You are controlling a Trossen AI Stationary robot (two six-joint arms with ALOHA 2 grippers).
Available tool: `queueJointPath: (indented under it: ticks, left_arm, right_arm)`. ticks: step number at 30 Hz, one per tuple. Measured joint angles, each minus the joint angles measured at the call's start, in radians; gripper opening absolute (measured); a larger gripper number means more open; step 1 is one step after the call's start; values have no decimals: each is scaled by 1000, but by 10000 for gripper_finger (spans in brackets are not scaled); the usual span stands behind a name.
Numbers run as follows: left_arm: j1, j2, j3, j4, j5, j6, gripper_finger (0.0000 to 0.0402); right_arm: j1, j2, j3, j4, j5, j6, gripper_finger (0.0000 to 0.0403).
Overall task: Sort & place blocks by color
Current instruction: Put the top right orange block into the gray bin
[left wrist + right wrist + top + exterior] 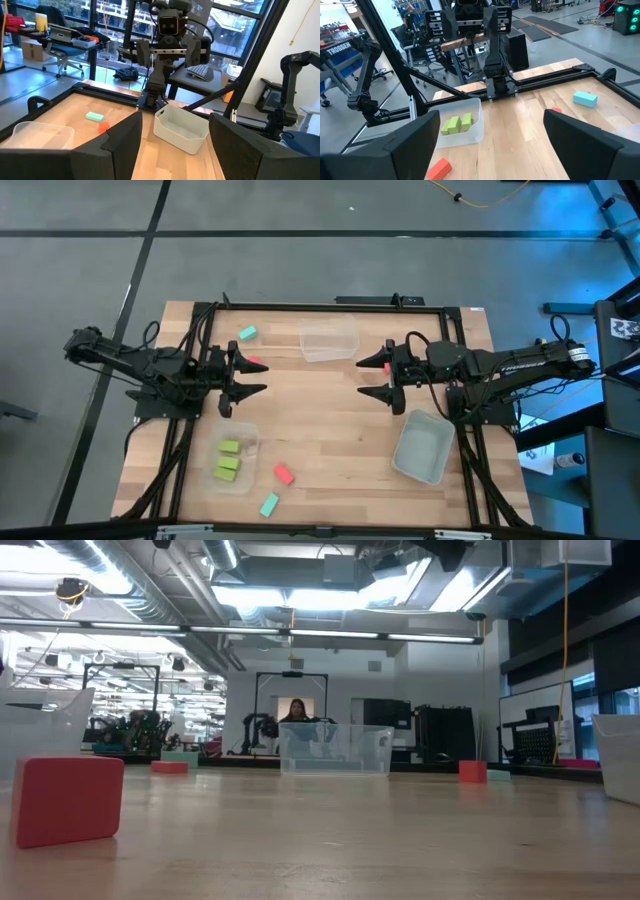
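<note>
Three lime green blocks (pixel 228 461) lie inside the clear tub (pixel 247 479) at the near left; the right wrist view shows them too (pixel 456 124). Loose on the table are a teal block (pixel 247 333), a red block (pixel 255 364) by the left fingers, a red block (pixel 284 473) and a teal block (pixel 269 504) near the front edge, and a red block (pixel 385 367) under the right fingers. Another teal block (pixel 94 116) shows only in the left wrist and low views. My left gripper (pixel 255 376) and right gripper (pixel 372 378) hover open at mid-table, facing each other.
A clear tub (pixel 329 340) stands at the far middle of the table and another tub (pixel 422 447) at the near right. Black rails (pixel 300 305) frame the table. Bare wood (pixel 320 415) lies between the grippers. A person (pixel 297 712) is far behind the table.
</note>
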Motion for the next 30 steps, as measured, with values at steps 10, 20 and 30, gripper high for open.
queueJointPath:
  ticks: [10,20,30]
  left_arm:
    - [0,0,0,0,-20,-1,222]
    - [0,0,0,0,-20,1,222]
    - [0,0,0,0,-20,1,222]
  right_arm:
    - [0,0,0,-1,0,0,359]
    - [0,0,0,0,0,0,359]
    - [0,0,0,1,0,3,359]
